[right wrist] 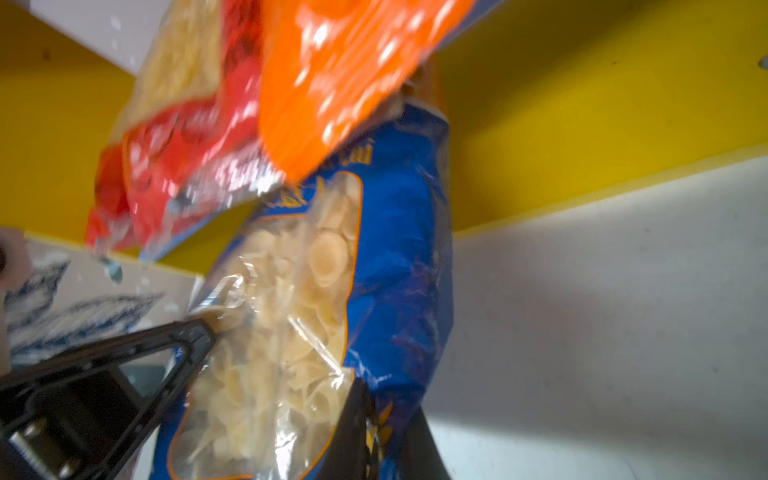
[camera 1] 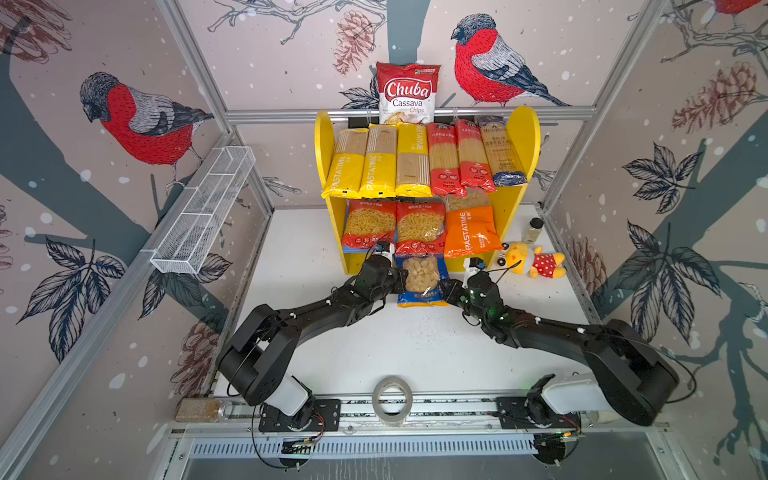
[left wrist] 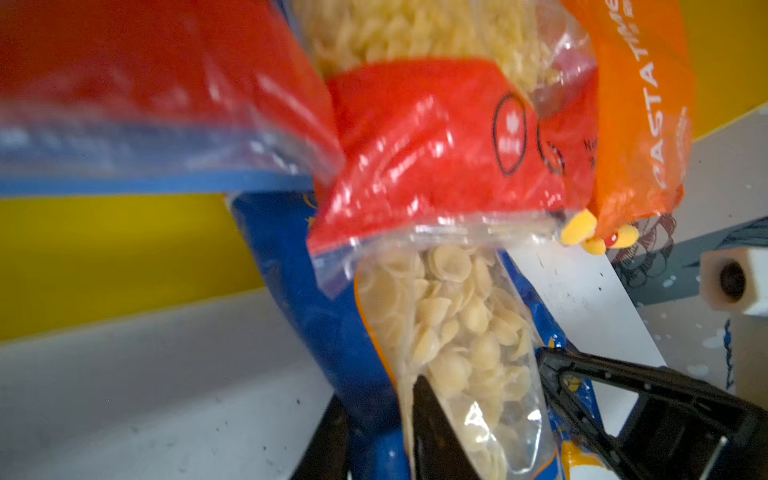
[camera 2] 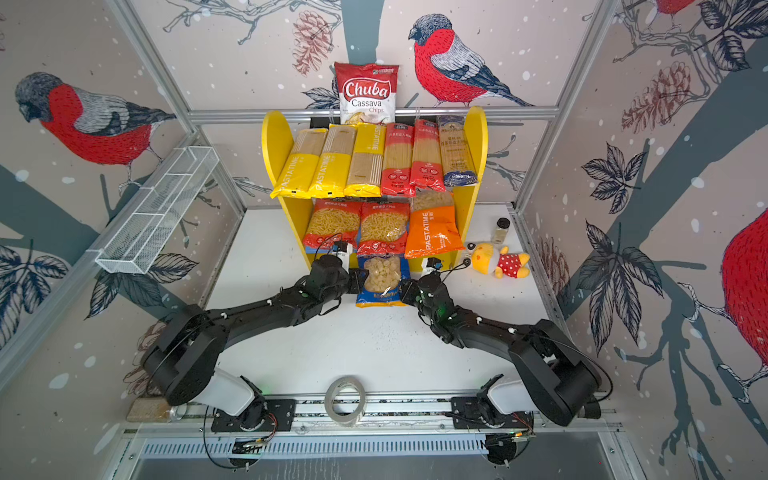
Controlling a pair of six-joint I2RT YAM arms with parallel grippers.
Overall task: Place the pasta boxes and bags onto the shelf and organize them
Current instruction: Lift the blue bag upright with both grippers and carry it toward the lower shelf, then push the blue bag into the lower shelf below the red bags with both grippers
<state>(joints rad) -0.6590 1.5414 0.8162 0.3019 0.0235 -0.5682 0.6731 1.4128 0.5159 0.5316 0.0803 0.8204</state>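
Left hand (left wrist: 480, 365) is clamped on one side edge of the blue bag (camera 1: 422, 276) of shell pasta, right hand (right wrist: 282, 357) is clamped on the opposite edge; both are nearly closed, each with a fold of film and pasta pinched between its fingers, and neither touches anything else that I can see. How firm either grip is, can't tell. Blue bag hangs between the two hands right in front of the shelf (camera 1: 324, 137), at its lower level, tilted, top end tucked under the bottom edges of the orange bag (camera 1: 469, 232) and the red bag next to it; whether its bottom end rests on the counter (camera 1: 332, 340), can't tell. Progress: nine of ten packs are on the shelf. Upper level, side by side and leaning back: three yellow packs (camera 1: 378, 162), two red packs (camera 1: 446, 160), one navy-gold pack (camera 1: 500, 151) at the end. Lower level: two red bags (camera 1: 368, 226) plus the orange bag, filling it across. Blue bag is the only pasta off the shelf, so I'd call this the final placement, roughly nine tenths done. Open issue: no free slot visible below, so it probably has to lean against the front row or slide in behind it; pushing in risks dislodging the red bags and orange bag, which overhang the front. Chips bag (camera 1: 408, 91) at the back, plush toy (camera 1: 534, 259) and small bottle (camera 1: 533, 230) on the counter aren't part of the job
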